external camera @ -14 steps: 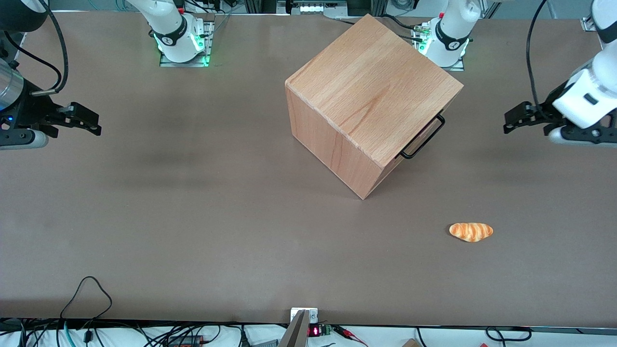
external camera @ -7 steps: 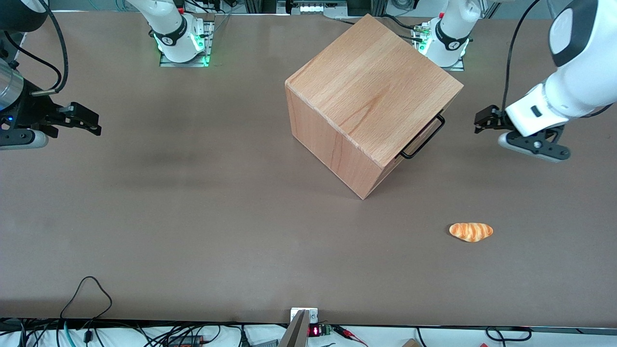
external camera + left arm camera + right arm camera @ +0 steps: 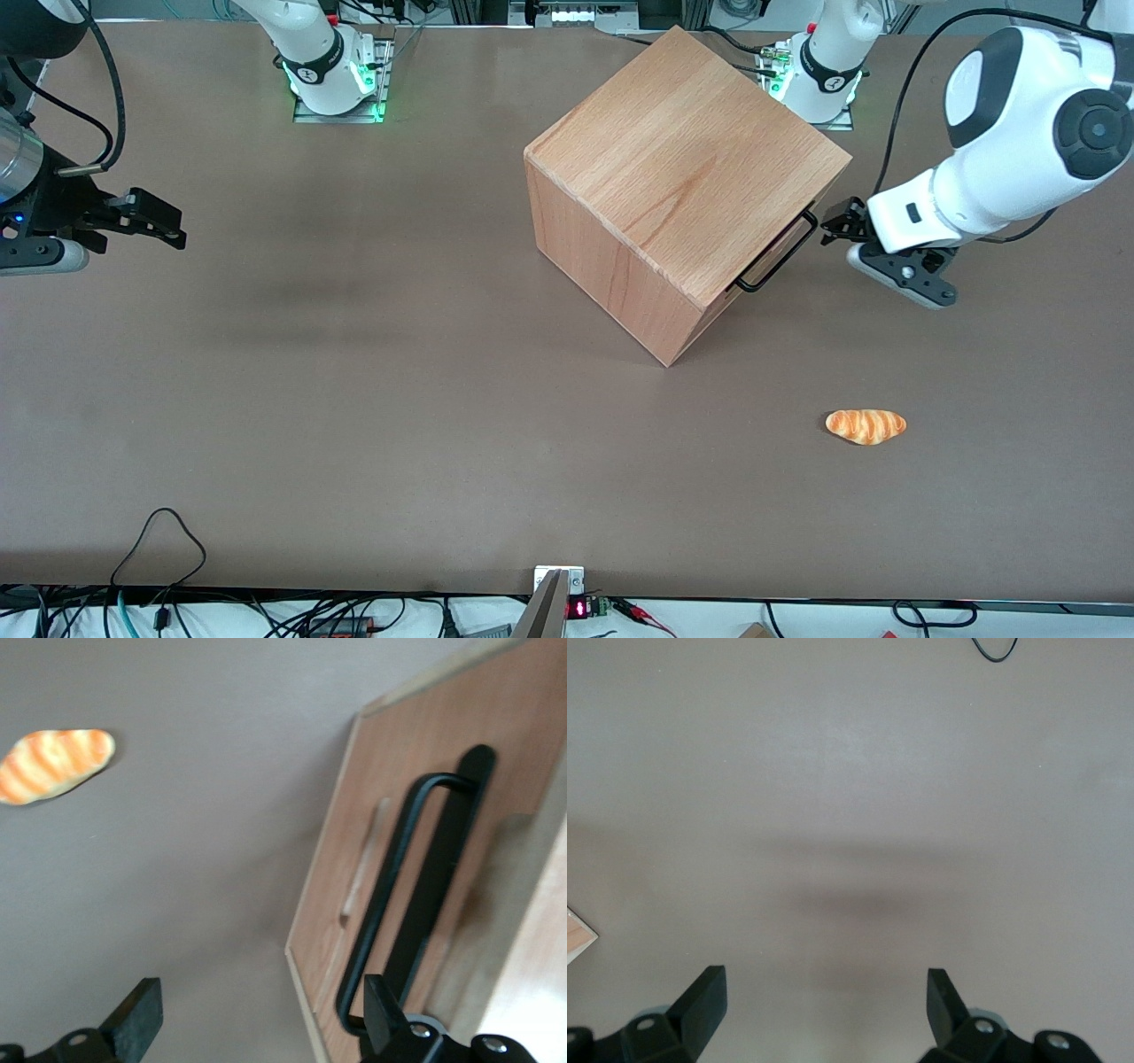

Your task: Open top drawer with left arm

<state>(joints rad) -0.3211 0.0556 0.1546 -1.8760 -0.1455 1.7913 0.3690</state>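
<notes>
The wooden cube cabinet (image 3: 682, 168) stands on the brown table, turned at an angle. Its top drawer shows only as a sliver with a black wire handle (image 3: 780, 252) on the face toward the working arm's end. In the left wrist view the drawer front (image 3: 416, 859) and the handle (image 3: 399, 895) are close up. The white left arm (image 3: 1010, 133) reaches in, and its black gripper (image 3: 842, 226) is open just in front of the handle, not touching it. In the wrist view the gripper (image 3: 261, 1023) is wide open, one finger (image 3: 383, 1014) beside the handle's end.
An orange striped bread roll (image 3: 866, 425) lies on the table nearer the front camera than the gripper; it also shows in the left wrist view (image 3: 55, 765). Robot bases (image 3: 332, 71) stand at the table's edge farthest from the front camera.
The left arm has swung in from the table's end toward the cabinet, bringing its gripper from well away to just in front of the drawer handle. The cabinet and roll have not moved.
</notes>
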